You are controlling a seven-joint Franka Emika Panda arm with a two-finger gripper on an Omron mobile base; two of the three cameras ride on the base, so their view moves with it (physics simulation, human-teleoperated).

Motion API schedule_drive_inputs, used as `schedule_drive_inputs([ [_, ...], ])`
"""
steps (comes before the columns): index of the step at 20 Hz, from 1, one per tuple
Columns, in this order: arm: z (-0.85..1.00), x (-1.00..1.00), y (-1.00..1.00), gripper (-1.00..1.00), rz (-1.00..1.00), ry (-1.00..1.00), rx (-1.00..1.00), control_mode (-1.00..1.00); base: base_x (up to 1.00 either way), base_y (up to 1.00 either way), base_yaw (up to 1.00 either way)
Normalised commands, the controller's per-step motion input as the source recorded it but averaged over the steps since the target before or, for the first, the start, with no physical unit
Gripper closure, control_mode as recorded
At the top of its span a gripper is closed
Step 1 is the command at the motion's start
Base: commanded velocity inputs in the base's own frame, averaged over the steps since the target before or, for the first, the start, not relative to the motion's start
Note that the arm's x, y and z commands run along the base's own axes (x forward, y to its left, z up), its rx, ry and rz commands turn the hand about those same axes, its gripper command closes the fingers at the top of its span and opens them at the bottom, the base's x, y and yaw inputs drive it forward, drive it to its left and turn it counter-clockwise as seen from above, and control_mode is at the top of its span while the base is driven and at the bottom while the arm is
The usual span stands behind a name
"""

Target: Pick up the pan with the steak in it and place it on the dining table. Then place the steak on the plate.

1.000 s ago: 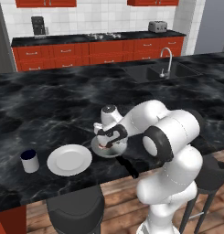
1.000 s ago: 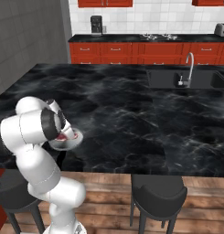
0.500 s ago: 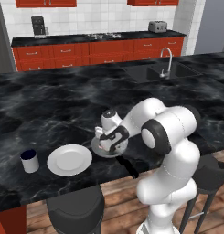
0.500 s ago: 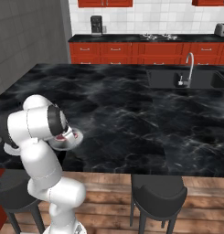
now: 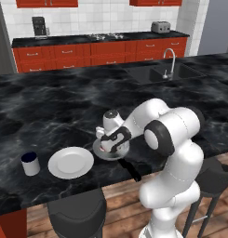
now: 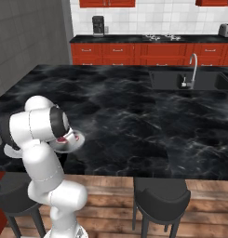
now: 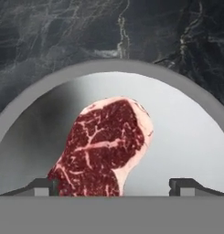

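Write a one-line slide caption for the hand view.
Open gripper poised over the steak lying in the pan on the dining table.

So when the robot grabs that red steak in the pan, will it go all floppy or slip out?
Probably a bit floppy: the steak looks thin and flat, so its ends may droop. It looks raw, so maybe slippery. It lies flat in the pan, so it shouldn't roll.

Steak: dark red w/ white marbling. Pan: grey. Table: black marble, white veins. Plate: white. Cup: white, dark blue inside.
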Motion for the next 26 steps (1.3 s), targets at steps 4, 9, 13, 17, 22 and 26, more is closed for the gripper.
schedule_drive_inputs([
  [4, 0.0, 0.33, 0.0, -1.0, 0.0, 0.0, 0.0, -1.0, 0.0, 0.0, 0.0],
  [9, -0.1, 0.3, 0.0, -1.0, -0.01, 0.0, 0.0, -1.0, 0.0, 0.0, 0.0],
  [13, -0.28, 0.09, -0.01, -1.0, -0.05, 0.0, 0.0, -1.0, 0.0, 0.0, 0.0],
  [17, -0.46, -0.13, -0.04, -1.0, -0.09, 0.0, -0.01, -1.0, 0.0, 0.0, 0.0],
  [22, -0.23, -0.04, 0.0, 1.0, -0.05, 0.0, -0.01, -1.0, 0.0, 0.0, 0.0],
  [26, 0.18, 0.01, 0.0, 1.0, -0.01, 0.0, 0.02, -1.0, 0.0, 0.0, 0.0],
])
